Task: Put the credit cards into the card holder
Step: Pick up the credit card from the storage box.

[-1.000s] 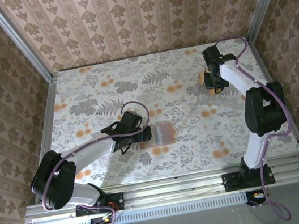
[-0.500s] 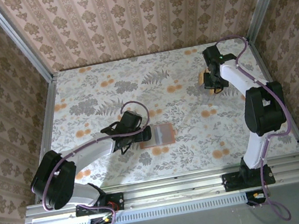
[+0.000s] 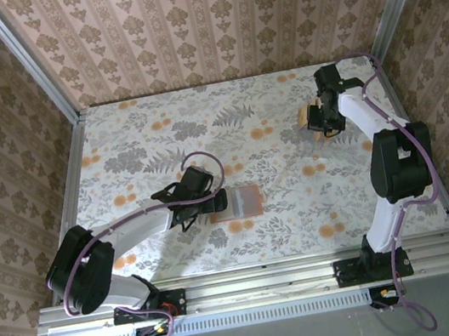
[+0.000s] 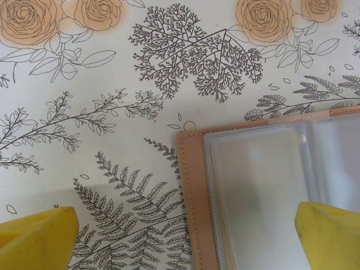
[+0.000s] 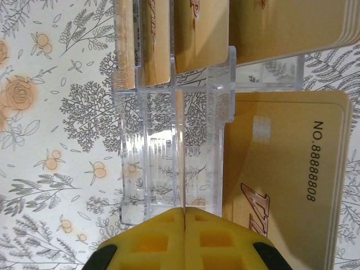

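While left gripper [image 4: 188, 225] hangs wide open over the card holder [image 4: 253, 185] mid-table, right gripper [image 5: 184, 225] is pinched shut on what looks like a credit card [image 5: 180, 157], edge-on at the clear rack [image 5: 152, 185]. Pickup step; next imo: lift straight out, carry over.

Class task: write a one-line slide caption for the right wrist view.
Right gripper, jaws shut, faces a clear plastic rack of gold cards, more cards stacked beside it.

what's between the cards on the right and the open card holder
Nothing lies on the cloth between them. The right gripper is shut on what looks like a credit card edge, standing in a clear rack whose slot walls flank it. The left gripper hangs open over the card holder's edge.
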Available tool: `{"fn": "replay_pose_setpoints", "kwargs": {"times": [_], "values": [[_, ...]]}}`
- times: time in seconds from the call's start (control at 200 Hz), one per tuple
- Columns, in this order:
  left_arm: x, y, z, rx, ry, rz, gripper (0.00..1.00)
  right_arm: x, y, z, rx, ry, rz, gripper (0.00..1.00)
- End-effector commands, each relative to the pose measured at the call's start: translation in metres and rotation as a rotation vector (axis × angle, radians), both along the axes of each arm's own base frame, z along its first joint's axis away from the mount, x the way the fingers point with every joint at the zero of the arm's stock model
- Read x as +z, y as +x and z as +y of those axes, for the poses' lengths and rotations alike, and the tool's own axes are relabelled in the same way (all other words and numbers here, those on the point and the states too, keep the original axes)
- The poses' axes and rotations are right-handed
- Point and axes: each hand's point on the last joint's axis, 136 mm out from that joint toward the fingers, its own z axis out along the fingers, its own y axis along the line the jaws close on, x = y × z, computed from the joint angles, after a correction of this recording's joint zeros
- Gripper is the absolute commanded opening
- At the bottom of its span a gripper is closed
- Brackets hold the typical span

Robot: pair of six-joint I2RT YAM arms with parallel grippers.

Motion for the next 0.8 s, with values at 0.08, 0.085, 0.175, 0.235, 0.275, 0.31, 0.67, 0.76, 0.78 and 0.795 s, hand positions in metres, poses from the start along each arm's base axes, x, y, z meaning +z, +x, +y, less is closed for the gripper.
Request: {"fn": "replay_pose_setpoints", "kwargs": {"times": [0.08, 0.085, 0.175, 0.235, 0.275, 0.31, 0.67, 0.76, 0.78, 0.795], "values": [[0.009, 0.004, 0.0, -0.002, 0.004, -0.014, 1.0, 0.03, 0.002, 0.005, -0.019, 0.076, -0.073, 0.0], [0.009, 0.004, 0.0, -0.003, 0.005, -0.014, 1.0, 0.03, 0.002, 0.005, -0.019, 0.077, -0.074, 0.0], [0.011, 0.004, 0.0, -0.005, 0.006, -0.015, 1.0, 0.04, 0.0, 0.005, -0.023, 0.079, -0.097, 0.0], [0.011, 0.004, 0.001, -0.006, 0.01, -0.016, 1.0, 0.047, 0.0, 0.005, -0.025, 0.081, -0.115, 0.0], [0.012, 0.005, 0.001, -0.006, 0.011, -0.018, 1.0, 0.052, -0.001, 0.005, -0.026, 0.083, -0.125, 0.0], [0.013, 0.005, 0.002, -0.005, 0.014, -0.018, 1.0, 0.057, -0.001, 0.005, -0.027, 0.086, -0.136, 0.0], [0.022, 0.007, 0.012, 0.005, 0.01, -0.037, 1.0, 0.085, -0.017, 0.03, -0.004, 0.209, -0.23, 0.0], [0.023, 0.006, 0.015, 0.004, 0.01, -0.037, 1.0, 0.087, -0.027, 0.051, 0.037, 0.267, -0.248, 0.0], [0.022, 0.006, 0.016, 0.005, 0.013, -0.034, 1.0, 0.088, -0.029, 0.057, 0.051, 0.282, -0.254, 0.0], [0.022, 0.006, 0.016, 0.004, 0.013, -0.034, 1.0, 0.087, -0.031, 0.062, 0.062, 0.293, -0.257, 0.0]]}}
